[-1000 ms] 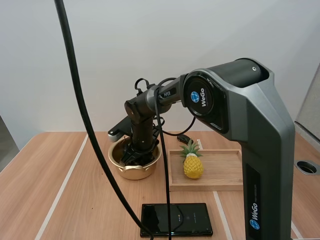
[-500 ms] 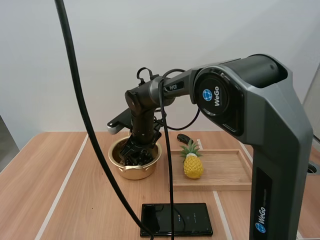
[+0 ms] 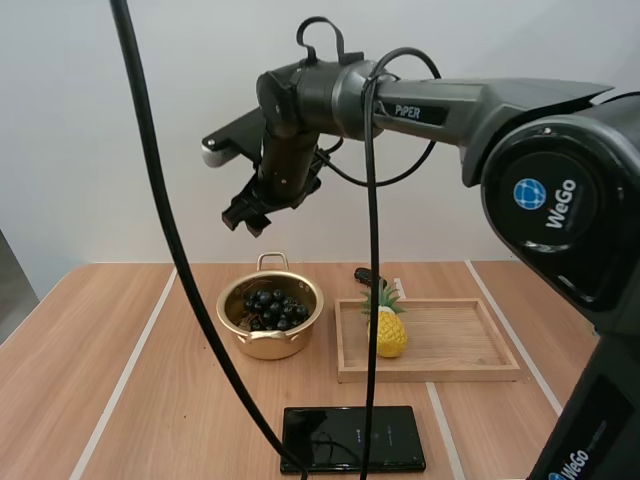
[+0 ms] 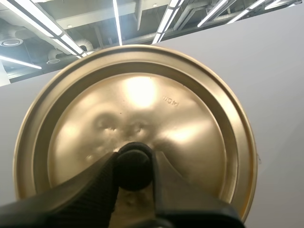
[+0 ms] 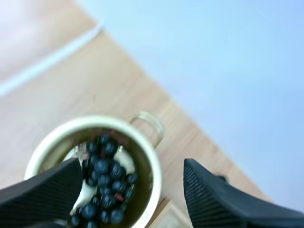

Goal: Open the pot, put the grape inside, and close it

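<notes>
Presently: striped wooden table [image 3: 60,380], open golden pot [image 3: 270,346].
Left pincer [image 4: 134,161] pinches lid [image 4: 137,99] knob [image 4: 134,167]; right pincer [image 5: 133,164] spread above grapes [image 5: 102,183].

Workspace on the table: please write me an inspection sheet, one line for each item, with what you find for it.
surface: wooden table with pale stripes across it.
job's things: gold pot open, beside the tray; grapes inside it; lid off the pot, held in the air.
clutter: wooden tray with a toy pineapple upright in it; black phone lying flat near the front edge; small dark thing behind the tray, cannot tell what.
grippers: left gripper shut on the lid's knob; right gripper open, in the air above the pot, holding nothing.
cables: nothing seen lying on the table.
surroundings: plain pale wall behind the table.
</notes>
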Controlling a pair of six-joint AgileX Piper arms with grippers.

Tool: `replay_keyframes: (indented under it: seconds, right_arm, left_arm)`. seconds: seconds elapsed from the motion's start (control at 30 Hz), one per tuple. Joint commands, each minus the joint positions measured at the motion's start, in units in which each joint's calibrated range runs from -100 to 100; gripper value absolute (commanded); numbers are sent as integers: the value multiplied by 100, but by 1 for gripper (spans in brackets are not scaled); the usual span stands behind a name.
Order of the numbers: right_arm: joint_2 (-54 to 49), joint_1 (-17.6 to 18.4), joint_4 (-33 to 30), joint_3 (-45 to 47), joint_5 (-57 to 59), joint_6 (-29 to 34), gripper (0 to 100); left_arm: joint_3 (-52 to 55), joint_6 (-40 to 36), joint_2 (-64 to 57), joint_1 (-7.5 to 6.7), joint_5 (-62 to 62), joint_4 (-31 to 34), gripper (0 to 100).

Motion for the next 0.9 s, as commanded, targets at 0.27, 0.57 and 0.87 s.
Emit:
replay_keyframes:
  seconds: [0.27,0.57,0.87]
  right_arm:
    - [-874,-944,50,-1319,256,303,100]
    - [-1416,-1893,963,-1904,544,273,100]
    - [-1847,-2369,1175,-2000,1145,273,100]
  left_arm:
    - [-40,-22,-25,10,-115,-39,0]
    - [-40,-22,-25,10,-162,39,0]
    - [-40,-22,14,10,-162,106,0]
